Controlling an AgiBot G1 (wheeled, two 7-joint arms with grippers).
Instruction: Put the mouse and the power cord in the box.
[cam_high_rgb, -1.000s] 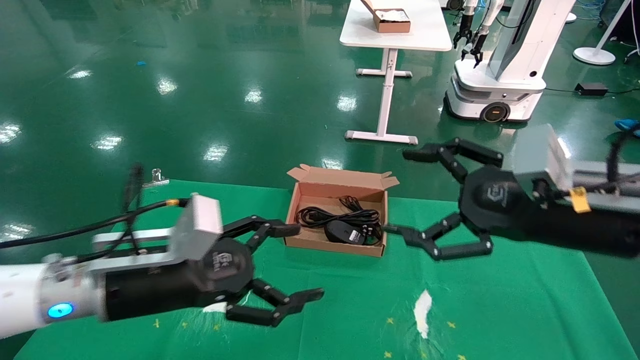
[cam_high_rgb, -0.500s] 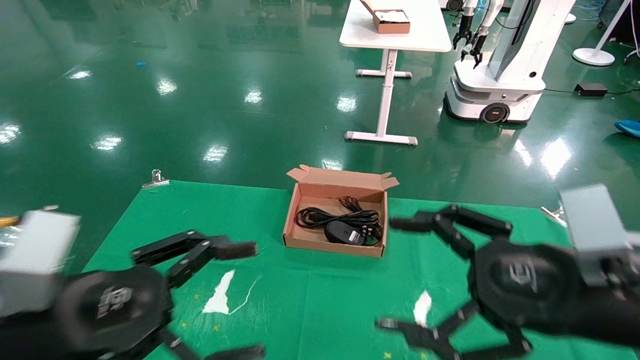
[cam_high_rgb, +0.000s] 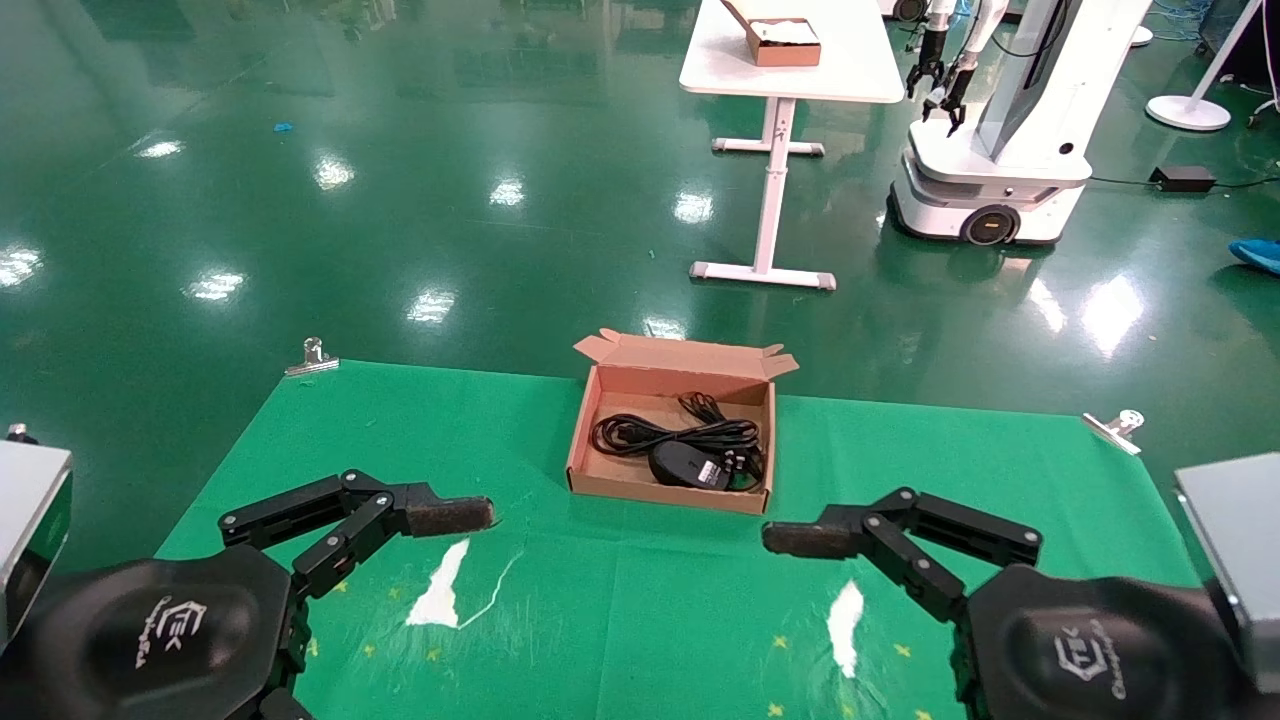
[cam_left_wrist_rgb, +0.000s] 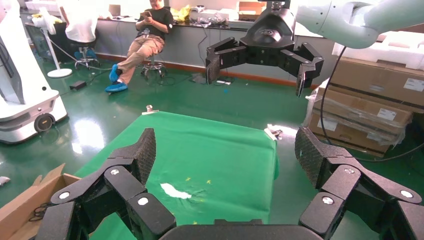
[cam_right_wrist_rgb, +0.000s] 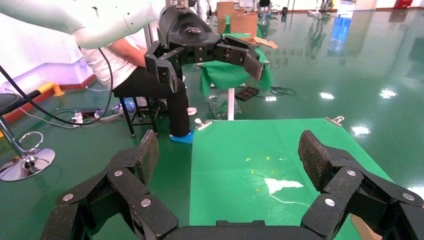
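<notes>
The box (cam_high_rgb: 600, 430) sits open at the far middle of the green cloth. Inside it lie the black mouse (cam_high_rgb: 684, 464) and the coiled power cord (cam_high_rgb: 668, 432), its plug beside the mouse. My left gripper (cam_left_wrist_rgb: 226, 150) hovers open and empty over the near left of the cloth, and one of its fingers (cam_high_rgb: 440, 516) points toward the middle. Open and empty too, my right gripper (cam_right_wrist_rgb: 230, 150) mirrors it at the near right, with a finger (cam_high_rgb: 805, 538) pointing inward. Both are well short of the box. A corner of the box (cam_left_wrist_rgb: 20, 200) shows in the left wrist view.
White tears (cam_high_rgb: 440, 592) (cam_high_rgb: 846, 625) mark the cloth near each gripper. Metal clips (cam_high_rgb: 312, 357) (cam_high_rgb: 1115, 428) hold its far corners. Beyond, on the green floor, stand a white table (cam_high_rgb: 860, 70) bearing a small reddish-brown box (cam_high_rgb: 782, 44) and another robot (cam_high_rgb: 1000, 150).
Both arms have drawn back from beside the box toward the cloth's near edge. Both grippers stayed open. The box and its contents have not moved.
</notes>
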